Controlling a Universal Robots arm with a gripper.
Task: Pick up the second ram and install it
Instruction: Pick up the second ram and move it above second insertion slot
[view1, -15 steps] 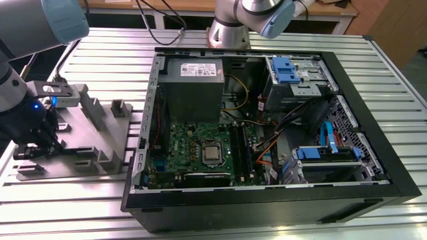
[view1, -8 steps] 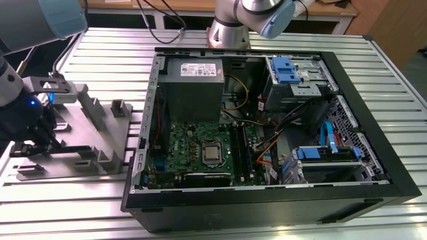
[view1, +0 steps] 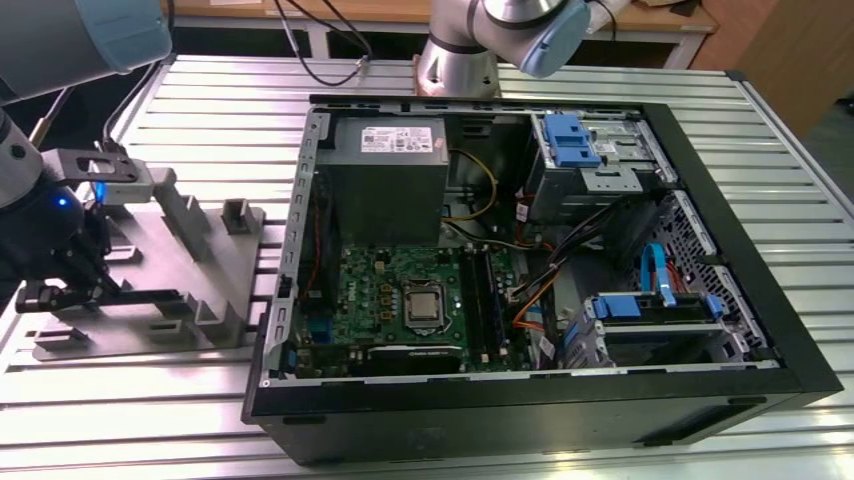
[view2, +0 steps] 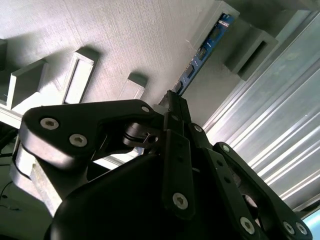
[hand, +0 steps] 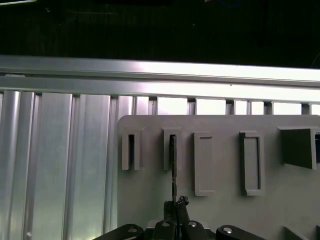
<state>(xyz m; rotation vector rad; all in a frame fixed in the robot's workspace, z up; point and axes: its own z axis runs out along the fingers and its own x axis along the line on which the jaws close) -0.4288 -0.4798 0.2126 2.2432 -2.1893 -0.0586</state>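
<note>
The second ram is a thin blue-green stick standing on edge in the slots of a grey holder. In the exterior view it is a dark strip on the holder, at that view's left, outside the computer case. My gripper is at the stick's middle. In both wrist views the black fingers meet on the stick's edge, so the gripper is shut on it. In the first wrist view the ram runs edge-on from a holder slot to the gripper.
The open black computer case lies on the ribbed metal table, to the exterior view's right of the holder. Inside are the green motherboard with black slot strips, a grey power supply and blue drive bays.
</note>
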